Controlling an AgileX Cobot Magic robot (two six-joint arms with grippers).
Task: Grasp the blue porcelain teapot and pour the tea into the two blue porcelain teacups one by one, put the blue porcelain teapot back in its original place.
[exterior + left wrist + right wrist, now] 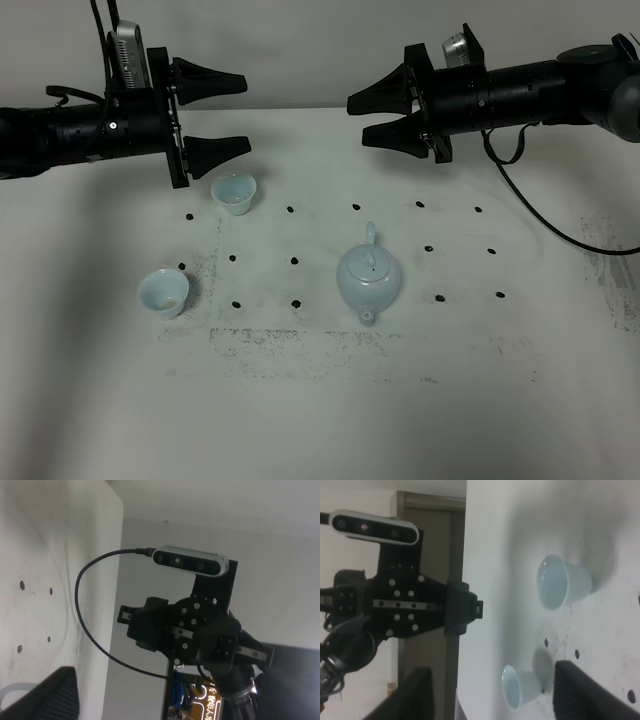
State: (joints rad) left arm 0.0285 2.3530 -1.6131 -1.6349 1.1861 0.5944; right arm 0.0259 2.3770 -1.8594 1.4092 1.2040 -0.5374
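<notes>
On the counter (500,400) the blue porcelain teapot (368,278) stands ungrasped, apart from the far teacup (234,193) and near teacup (164,292), while the left pincer (247,112) and right pincer (357,119) hover open and empty, so grasping, both pours and replacing apparently remain.

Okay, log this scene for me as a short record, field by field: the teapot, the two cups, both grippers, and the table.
teapot: blue porcelain teapot upright mid-table, lid on, spout toward the camera
cups: rear teacup and front teacup, upright, apart, left of the teapot
left gripper: open, empty, raised near the rear teacup
right gripper: open, empty, raised behind the teapot
table: white, marked with black dots
task state: teapot not yet grasped
</notes>
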